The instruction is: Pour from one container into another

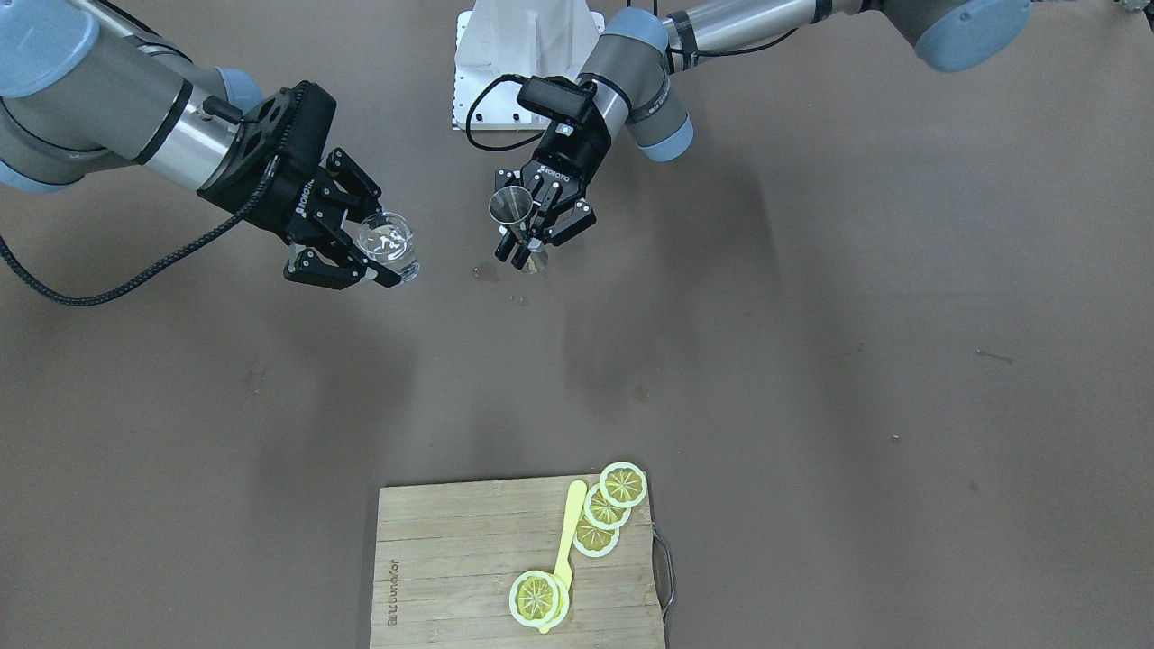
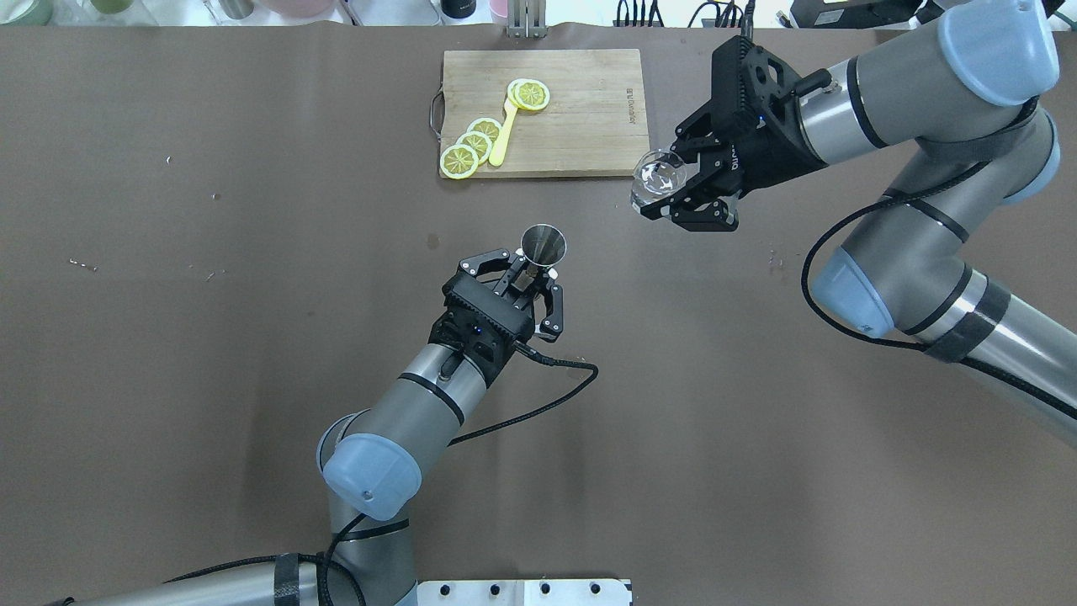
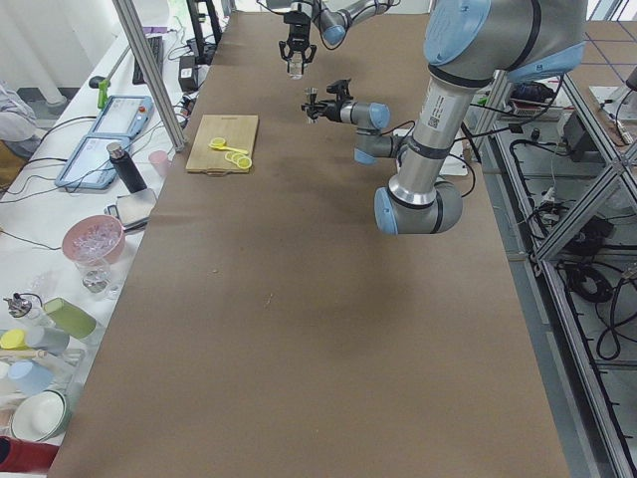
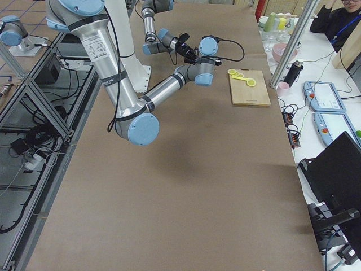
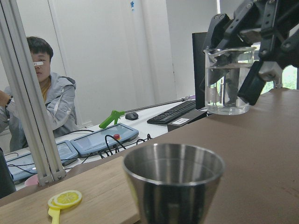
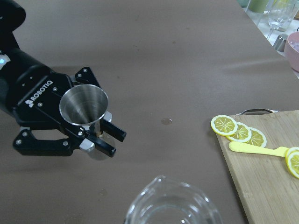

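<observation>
My right gripper [image 2: 666,187] is shut on the clear glass tumbler [image 2: 658,175], which it holds upright above the table with clear liquid inside; its fingers [image 5: 254,79] frame the glass [image 5: 229,79] in the left wrist view. My left gripper [image 2: 535,268] is shut on the waist of the steel jigger [image 2: 543,243], upright with its mouth up. The tumbler [image 1: 388,242] hangs apart from the jigger [image 1: 511,205], off to one side. From the right wrist I look down on the jigger [image 6: 84,105] over the tumbler's rim [image 6: 173,205]. The jigger's foot does not touch the table.
A wooden cutting board [image 2: 589,118] with lemon slices [image 2: 471,147] and a yellow utensil [image 2: 503,139] lies at the table's far edge. A small wet spot [image 1: 485,270] marks the brown table next to the jigger. Operators and bottles are beyond the far edge.
</observation>
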You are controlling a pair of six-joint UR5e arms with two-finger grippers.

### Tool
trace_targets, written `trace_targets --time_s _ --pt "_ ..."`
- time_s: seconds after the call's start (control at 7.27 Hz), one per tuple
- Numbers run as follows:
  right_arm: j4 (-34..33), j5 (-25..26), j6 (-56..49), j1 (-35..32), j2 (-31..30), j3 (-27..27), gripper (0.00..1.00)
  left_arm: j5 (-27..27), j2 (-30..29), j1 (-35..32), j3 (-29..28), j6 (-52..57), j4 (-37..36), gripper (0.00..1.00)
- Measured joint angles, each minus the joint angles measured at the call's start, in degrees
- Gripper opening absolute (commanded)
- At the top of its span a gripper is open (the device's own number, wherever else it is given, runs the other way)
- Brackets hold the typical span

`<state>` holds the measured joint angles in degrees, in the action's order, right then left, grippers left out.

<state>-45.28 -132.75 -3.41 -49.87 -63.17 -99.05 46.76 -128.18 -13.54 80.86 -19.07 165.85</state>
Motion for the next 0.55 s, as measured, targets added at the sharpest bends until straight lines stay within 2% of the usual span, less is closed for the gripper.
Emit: trace_targets --time_s 0.55 --pt "-12.1 0.6 -0.2 1.1 1.3 -6.6 0.00 0.0 0.0 0.0 0.1 0.0 0.1 0.00"
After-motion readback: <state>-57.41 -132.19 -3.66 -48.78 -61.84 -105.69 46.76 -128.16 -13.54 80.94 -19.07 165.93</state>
